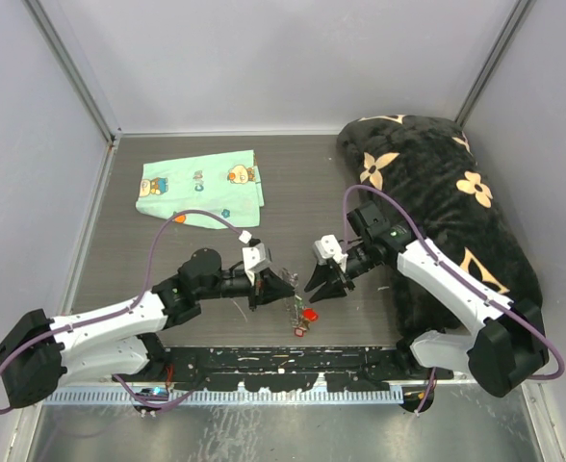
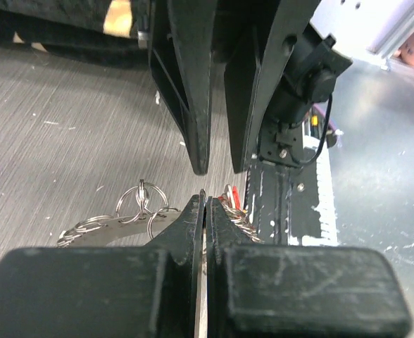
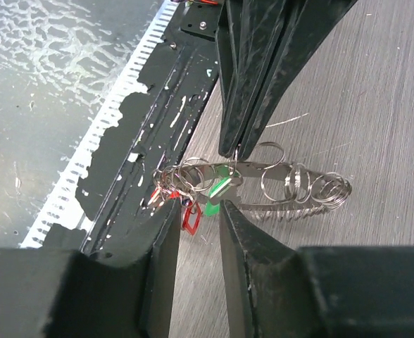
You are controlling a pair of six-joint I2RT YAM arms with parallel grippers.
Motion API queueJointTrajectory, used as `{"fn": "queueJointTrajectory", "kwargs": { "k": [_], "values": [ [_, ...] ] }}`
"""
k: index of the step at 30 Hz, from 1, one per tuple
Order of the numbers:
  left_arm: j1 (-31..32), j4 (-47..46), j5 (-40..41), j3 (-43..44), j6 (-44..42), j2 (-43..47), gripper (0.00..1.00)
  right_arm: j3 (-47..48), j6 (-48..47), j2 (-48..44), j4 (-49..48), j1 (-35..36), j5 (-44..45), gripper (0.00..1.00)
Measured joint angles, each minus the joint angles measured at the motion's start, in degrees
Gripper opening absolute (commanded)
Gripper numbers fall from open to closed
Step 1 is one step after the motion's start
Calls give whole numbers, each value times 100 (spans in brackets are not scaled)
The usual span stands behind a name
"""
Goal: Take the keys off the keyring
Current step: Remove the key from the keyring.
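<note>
The keyring (image 3: 286, 170), a silver band strung with many small rings, hangs above the dark table between my two grippers. My left gripper (image 2: 205, 198) is shut, its tips pinching the keyring's band; a sliver of metal shows between the jaws. Keys with red (image 3: 191, 219) and green (image 3: 219, 189) plastic heads bunch at the ring's end by the black strip. My right gripper (image 3: 198, 211) stands open just short of those keys, with nothing between its fingers. From above, the keys (image 1: 308, 314) lie below the left gripper (image 1: 275, 292) and the right gripper (image 1: 323, 285).
A mint-green cartoon-print cloth (image 1: 201, 190) lies at the back left. A black flower-patterned blanket (image 1: 437, 188) fills the right side behind the right arm. A scratched black strip (image 1: 283, 361) runs along the table's near edge, close to the keys.
</note>
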State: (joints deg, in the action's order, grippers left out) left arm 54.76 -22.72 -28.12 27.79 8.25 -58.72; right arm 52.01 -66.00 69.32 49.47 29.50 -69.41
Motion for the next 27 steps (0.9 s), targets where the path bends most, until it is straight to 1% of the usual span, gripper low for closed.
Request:
{"fn": "queueJointTrajectory", "kwargs": {
  "k": [5,9,16,22,27],
  "values": [
    [0,-461,55,-149,326,55,0,-157,-149,-92,-149,0,15,28],
    [0,-498,48,-149,348,96,0,-168,-142,-162,-321,0,33,27],
    [0,-553,-72,-149,352,101,0,-216,-140,-160,-459,0,4,22],
    [0,-710,-299,-142,330,79,0,-330,-140,-160,-555,28,-98,21],
    [0,-706,-514,-59,275,0,0,-341,-136,-160,-595,44,-101,22]
  ]
}}
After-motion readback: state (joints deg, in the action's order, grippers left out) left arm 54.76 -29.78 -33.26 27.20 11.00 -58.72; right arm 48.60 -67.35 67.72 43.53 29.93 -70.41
